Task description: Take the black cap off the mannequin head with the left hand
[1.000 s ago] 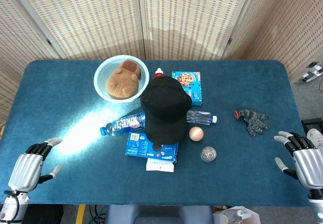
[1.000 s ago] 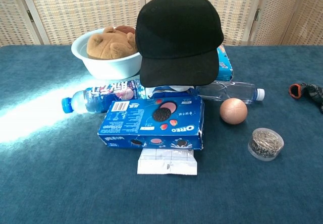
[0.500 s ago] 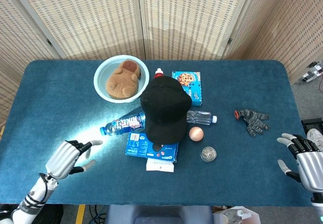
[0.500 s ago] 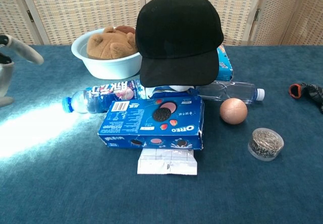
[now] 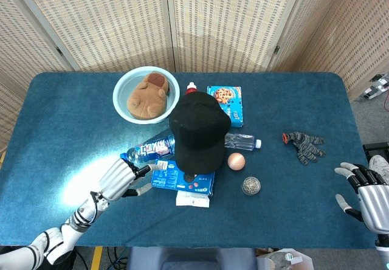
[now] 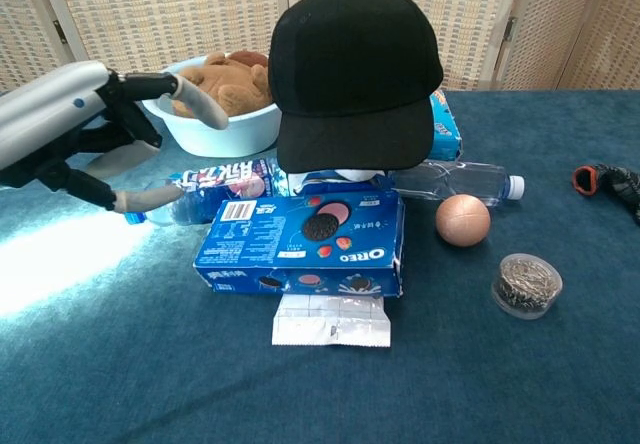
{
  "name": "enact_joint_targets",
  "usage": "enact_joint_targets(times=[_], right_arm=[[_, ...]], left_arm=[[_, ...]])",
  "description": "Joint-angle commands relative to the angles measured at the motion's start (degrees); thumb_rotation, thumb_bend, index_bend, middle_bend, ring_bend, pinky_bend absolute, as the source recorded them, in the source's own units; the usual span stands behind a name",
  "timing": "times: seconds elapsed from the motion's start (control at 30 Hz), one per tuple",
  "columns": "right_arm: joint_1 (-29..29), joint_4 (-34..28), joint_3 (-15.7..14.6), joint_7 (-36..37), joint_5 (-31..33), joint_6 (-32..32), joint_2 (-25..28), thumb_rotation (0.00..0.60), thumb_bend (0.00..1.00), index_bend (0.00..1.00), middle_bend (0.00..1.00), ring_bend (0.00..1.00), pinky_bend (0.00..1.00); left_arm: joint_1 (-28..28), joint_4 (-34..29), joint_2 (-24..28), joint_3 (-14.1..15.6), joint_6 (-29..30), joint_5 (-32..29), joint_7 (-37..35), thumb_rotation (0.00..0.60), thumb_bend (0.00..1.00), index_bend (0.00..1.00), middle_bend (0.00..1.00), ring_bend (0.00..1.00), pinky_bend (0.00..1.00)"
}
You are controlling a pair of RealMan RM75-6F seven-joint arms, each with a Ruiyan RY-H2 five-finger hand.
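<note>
Left robot hand (image 5: 120, 177), fingers spread and holding nothing, we see lower left of the black cap (image 5: 198, 130).

Left hand (image 6: 95, 134) is hovering open beside the water bottle (image 6: 205, 186), black cap (image 6: 354, 69) sitting above the cookie box (image 6: 305, 243).

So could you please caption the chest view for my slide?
Open left robot hand reaches toward the black cap above the Oreo box.

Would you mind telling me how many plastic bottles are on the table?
2: a blue-labelled bottle lying left of the black cap, and a clear bottle lying right of it. A white-tipped red top behind the cap may be another.
</note>
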Motion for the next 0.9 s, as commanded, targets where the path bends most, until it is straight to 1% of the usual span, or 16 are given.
enact_joint_targets(times=[0.03, 0.2, 0.37, 0.6, 0.73, 0.9], right_arm=[[0.0, 0.0, 0.0, -0.1, 0.1, 0.0, 0.0, 0.600, 0.28, 0.30, 0.24, 0.19, 0.29], [-0.2, 0.0, 0.1, 0.1, 0.3, 0.0, 0.1, 0.600, 0.28, 0.30, 0.24, 0.19, 0.29], [-0.4, 0.4, 0.0, 0.4, 0.6, -0.1, 0.1, 0.600, 0.28, 0.30, 0.24, 0.19, 0.29], [-0.9, 0.8, 0.0, 1.0, 0.8, 0.4, 0.4, 0.600, 0.28, 0.30, 0.24, 0.19, 0.29], [-1.3, 1.1, -0.1, 1.4, 1.0, 0.8, 0.5, 0.600, 0.28, 0.30, 0.24, 0.19, 0.29], [-1.7, 1.4, -0.1, 1.9, 1.2, 1.1, 0.7, 0.600, 0.28, 0.30, 0.24, 0.19, 0.29]], left_arm=[[-2.7, 4.1, -4.1, -0.8, 0.8, -0.7, -1.1, 0.600, 0.23, 0.35, 1.00, 1.00, 1.00], [-5.7, 8.2, -7.6, -0.5, -0.4, -1.2, -0.6, 0.600, 0.23, 0.35, 1.00, 1.00, 1.00], [-8.7, 12.4, -10.8, 0.0, -0.3, -0.7, -0.7, 0.600, 0.23, 0.35, 1.00, 1.00, 1.00], [-12.3, 16.9, -15.3, -0.3, 0.2, -1.5, -1.0, 0.600, 0.23, 0.35, 1.00, 1.00, 1.00], [-14.1, 20.3, -17.8, -0.6, 0.9, -1.9, 0.1, 0.600, 0.23, 0.35, 1.00, 1.00, 1.00], [-15.5, 22.6, -19.8, -1.3, 0.5, -3.4, -0.2, 0.600, 0.23, 0.35, 1.00, 1.00, 1.00]])
